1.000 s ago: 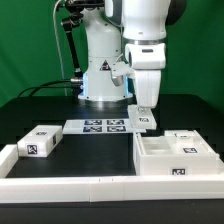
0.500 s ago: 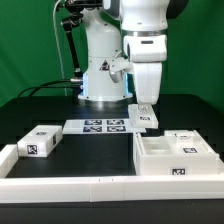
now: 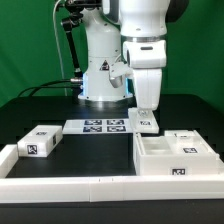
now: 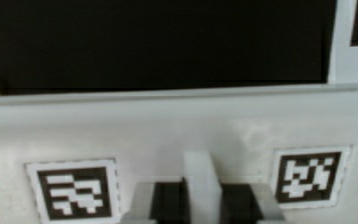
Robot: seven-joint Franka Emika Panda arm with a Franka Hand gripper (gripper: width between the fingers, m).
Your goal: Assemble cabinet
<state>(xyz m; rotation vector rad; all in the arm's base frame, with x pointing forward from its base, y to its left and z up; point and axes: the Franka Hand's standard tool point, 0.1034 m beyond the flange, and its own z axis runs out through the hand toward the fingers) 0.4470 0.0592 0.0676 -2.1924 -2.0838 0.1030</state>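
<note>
Reaching the panel needs no descent: we see the panel [image 3: 146,121] already in the hand [image 3: 146,104]; the hand is closed on it.

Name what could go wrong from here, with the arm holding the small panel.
1. The gripper already holds the small panel. If it holds it slightly off-centre, the panel may tilt in the grip.
2. The panel is held between the marker board and the cabinet body, close to both. A nudge could push it onto the board or against the body.
</note>
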